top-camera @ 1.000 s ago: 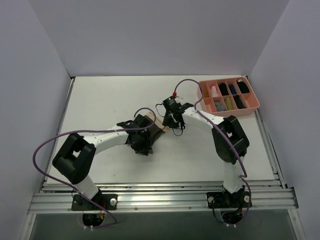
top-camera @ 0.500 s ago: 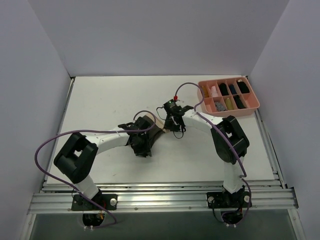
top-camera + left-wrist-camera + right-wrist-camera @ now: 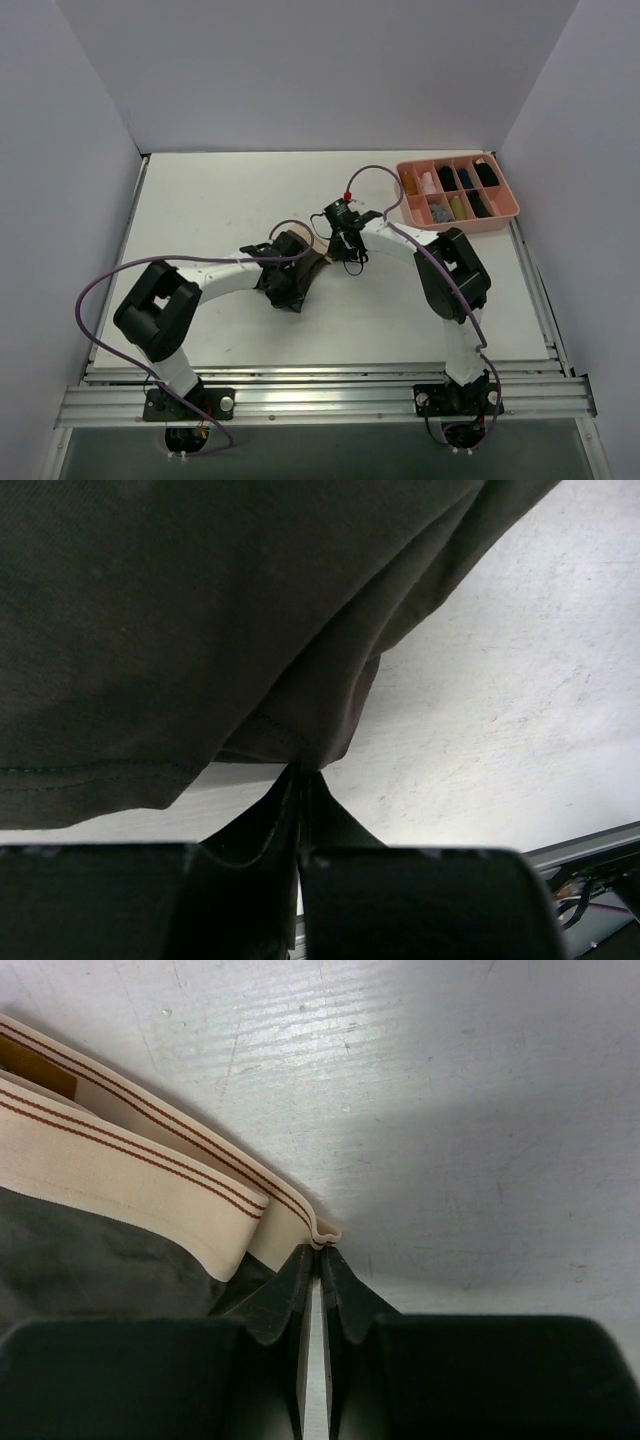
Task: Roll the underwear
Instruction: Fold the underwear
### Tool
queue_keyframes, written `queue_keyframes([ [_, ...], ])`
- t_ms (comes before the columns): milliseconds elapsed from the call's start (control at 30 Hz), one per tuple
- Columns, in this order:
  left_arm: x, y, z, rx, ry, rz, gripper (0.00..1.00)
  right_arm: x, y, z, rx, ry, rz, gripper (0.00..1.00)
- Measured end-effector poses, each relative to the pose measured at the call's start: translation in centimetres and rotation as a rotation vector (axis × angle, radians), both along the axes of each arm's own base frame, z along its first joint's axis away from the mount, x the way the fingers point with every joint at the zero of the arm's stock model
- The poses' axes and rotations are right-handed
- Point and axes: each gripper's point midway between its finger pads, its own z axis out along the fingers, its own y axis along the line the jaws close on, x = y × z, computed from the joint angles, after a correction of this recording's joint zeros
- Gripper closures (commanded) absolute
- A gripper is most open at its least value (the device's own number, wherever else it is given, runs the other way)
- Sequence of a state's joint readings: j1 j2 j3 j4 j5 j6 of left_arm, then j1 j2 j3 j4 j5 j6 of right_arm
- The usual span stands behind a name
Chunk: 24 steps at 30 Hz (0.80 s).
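Underwear [image 3: 316,256] lies on the white table [image 3: 200,210] near its middle, between the two gripper heads, with both grippers clamped on it at opposite ends.

Left gripper [image 3: 300,777]: the jaws are pressed together with only a thin seam between them. A small fold of the dark olive-brown fabric is pinched at the fingertips, at the stitched hem edge. From this pinch point the cloth spreads up and away from the fingers, filling the upper left of the left wrist view. The tabletop shows bare to the right of the garment.

Right gripper [image 3: 320,1250]: the jaws are nearly closed, leaving a narrow slit. The folded end of the beige waistband [image 3: 120,1175] is nipped right at the fingertips. The band, marked with thin red-brown stripes, runs in two layers from the tips toward the upper left of the right wrist view. The dark body fabric lies below it, beside the left finger.

In the overhead view the waistband end faces the right arm and the dark end sits under the left gripper head. A pink compartment tray [image 3: 505,215] stands well apart at the far right corner of the table.
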State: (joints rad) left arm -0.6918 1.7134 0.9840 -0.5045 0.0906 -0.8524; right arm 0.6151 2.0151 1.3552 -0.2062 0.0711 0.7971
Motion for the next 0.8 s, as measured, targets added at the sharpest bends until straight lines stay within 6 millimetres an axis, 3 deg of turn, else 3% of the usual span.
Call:
queue_keyframes([
  [733,-1.0,0.9,0.1,0.006,-0.004,0.0,0.97,0.8,-1.5,-0.1,-0.081,-0.046,0.089,1.0],
  [800,-1.1,1.0,0.1,0.004,-0.003,0.001,0.88,0.6,-1.6,-0.1,-0.083,-0.047,0.089,1.0],
])
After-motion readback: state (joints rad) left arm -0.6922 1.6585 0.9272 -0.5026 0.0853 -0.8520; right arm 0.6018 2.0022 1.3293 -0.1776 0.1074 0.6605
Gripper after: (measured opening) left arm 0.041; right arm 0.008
